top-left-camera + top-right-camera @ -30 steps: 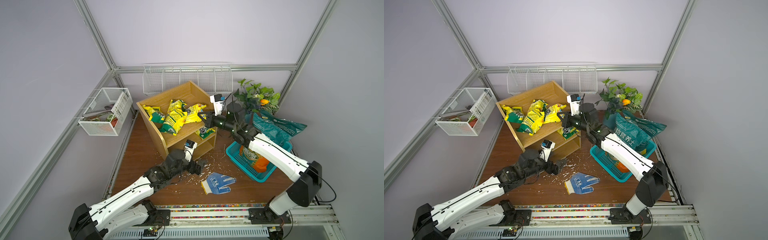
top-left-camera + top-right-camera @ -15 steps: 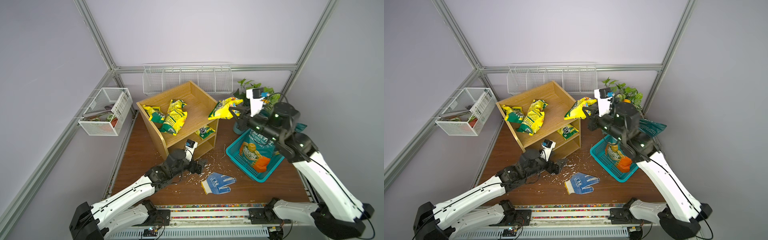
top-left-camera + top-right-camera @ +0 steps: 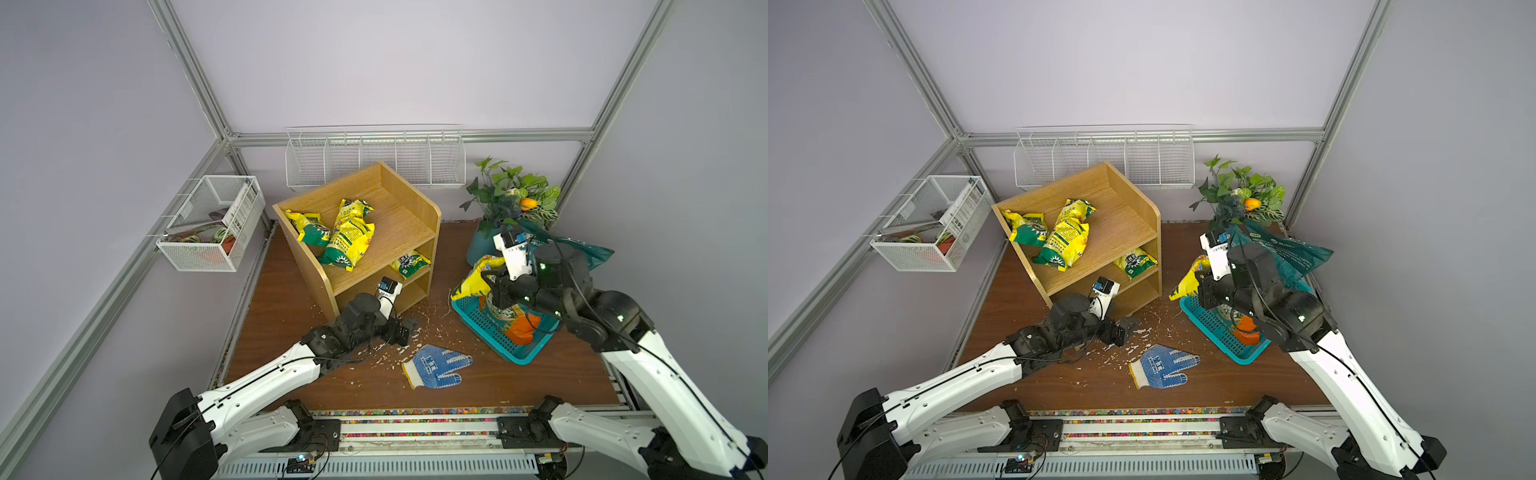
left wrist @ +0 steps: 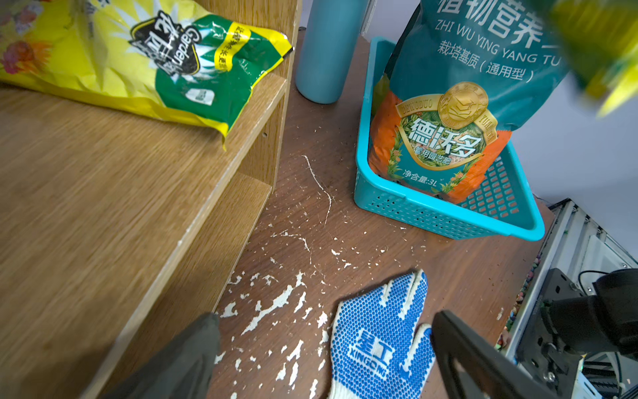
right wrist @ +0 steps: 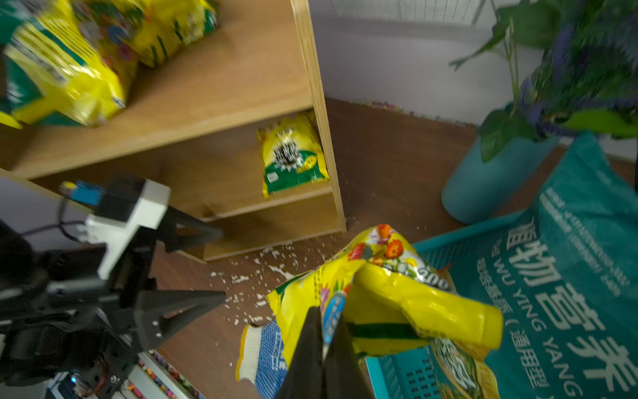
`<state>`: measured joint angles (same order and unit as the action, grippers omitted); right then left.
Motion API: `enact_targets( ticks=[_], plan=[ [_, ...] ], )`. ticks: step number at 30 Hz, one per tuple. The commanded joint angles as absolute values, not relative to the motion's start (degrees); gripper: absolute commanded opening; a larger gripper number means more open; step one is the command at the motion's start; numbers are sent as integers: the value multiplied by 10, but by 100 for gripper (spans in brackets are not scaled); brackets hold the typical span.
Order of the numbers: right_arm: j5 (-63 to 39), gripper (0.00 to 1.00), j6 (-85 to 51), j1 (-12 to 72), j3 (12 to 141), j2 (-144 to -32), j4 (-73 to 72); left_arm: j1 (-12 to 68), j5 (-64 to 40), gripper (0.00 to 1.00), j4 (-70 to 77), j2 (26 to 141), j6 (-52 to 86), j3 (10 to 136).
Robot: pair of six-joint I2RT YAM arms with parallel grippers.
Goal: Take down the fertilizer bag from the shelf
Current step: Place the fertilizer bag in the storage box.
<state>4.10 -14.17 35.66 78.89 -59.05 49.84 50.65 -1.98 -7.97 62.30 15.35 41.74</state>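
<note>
We find the fertilizer bag (image 3: 471, 282) off the shelf (image 3: 399, 226), hanging over the basket (image 3: 519, 355) corner nearest the shelf. The right gripper (image 5: 326, 323) pinches the bag's edge between pressed jaws. A soil bag (image 4: 466, 69) stands in the basket. The left gripper (image 4: 324, 316) sits low at the shelf's foot, jaws spread, beside the glove (image 3: 436, 365). Four yellow bags (image 3: 347, 237) lie on the shelf: three on top, one on the middle tier.

In a top view, the shelf (image 3: 399, 220) stands centre, three bags (image 3: 347, 241) on top. At right a basket (image 3: 482, 326), a fertilizer bag (image 3: 471, 284) above its left edge, a plant (image 3: 515, 195) behind; a glove (image 3: 436, 365) lower centre.
</note>
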Motion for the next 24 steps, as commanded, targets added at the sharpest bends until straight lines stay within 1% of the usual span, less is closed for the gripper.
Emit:
enact_targets(
  ticks=[1,8,12,19,24],
  plan=[
    [89,0,-148,356,762,-586,492,509,-32,100,-72,633,147,442],
    [149,0,-136,357,725,-651,467,509,-30,100,-77,639,145,454],
    [206,0,-131,352,705,-683,439,510,-28,100,-82,638,146,452],
    [239,0,-114,337,688,-723,396,509,-27,100,-83,634,152,443],
    [240,0,-112,329,676,-766,378,509,-25,100,-81,632,155,439]
  ],
)
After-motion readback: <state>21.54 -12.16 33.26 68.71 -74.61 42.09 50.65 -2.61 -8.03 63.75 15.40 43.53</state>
